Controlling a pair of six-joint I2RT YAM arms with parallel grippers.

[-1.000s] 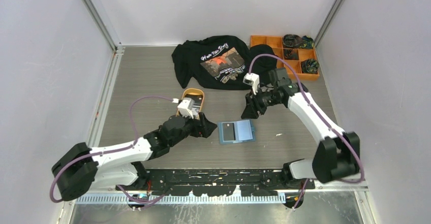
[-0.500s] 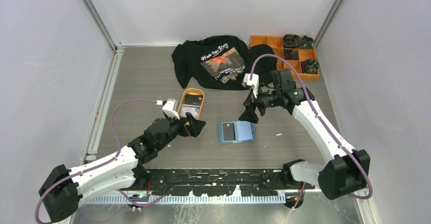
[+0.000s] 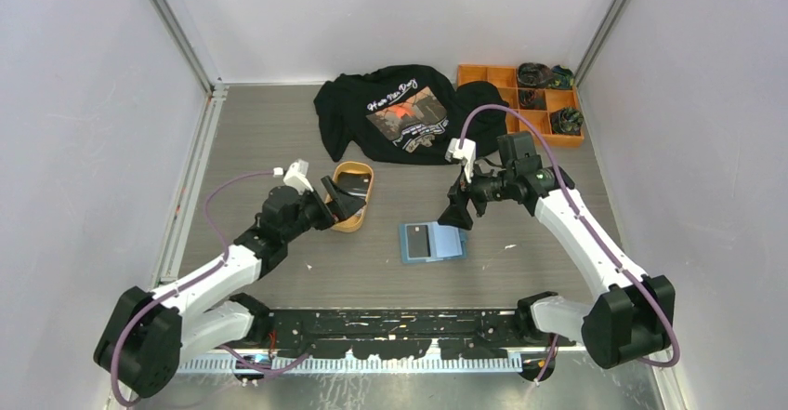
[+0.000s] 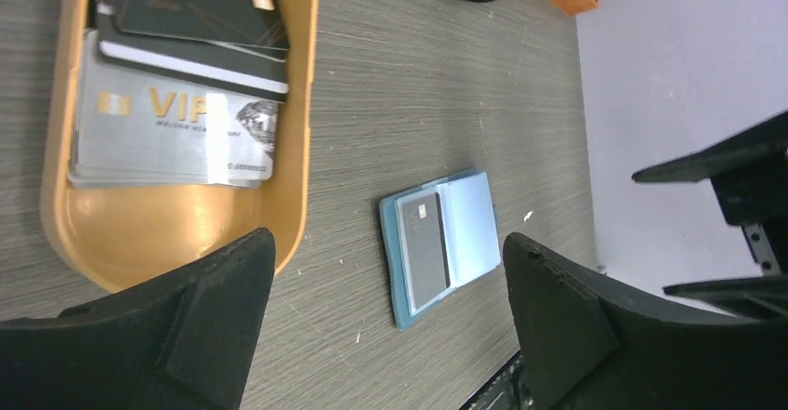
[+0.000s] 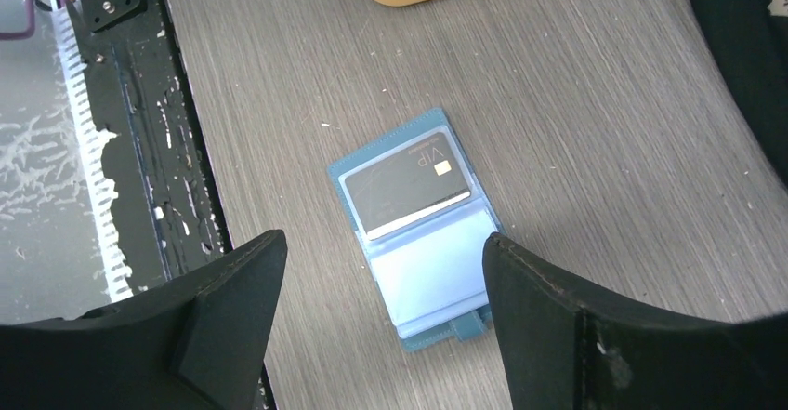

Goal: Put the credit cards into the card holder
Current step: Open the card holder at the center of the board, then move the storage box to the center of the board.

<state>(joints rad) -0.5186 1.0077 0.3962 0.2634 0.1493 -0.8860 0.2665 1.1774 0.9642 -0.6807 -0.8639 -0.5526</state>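
Black credit cards (image 4: 186, 6) run off frame atop orange tray (image 4: 167, 229).

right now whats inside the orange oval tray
The orange tray holds a pile of credit cards: a silver VIP card with black cards overlapping its far part. Anything beneath the silver card is hidden, so the count is unclear.

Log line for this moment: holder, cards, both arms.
card holder open flat, one dark card on it | other cards stacked in orange tray | left arm by tray, jaws open, empty | right arm near holder, jaws open, empty
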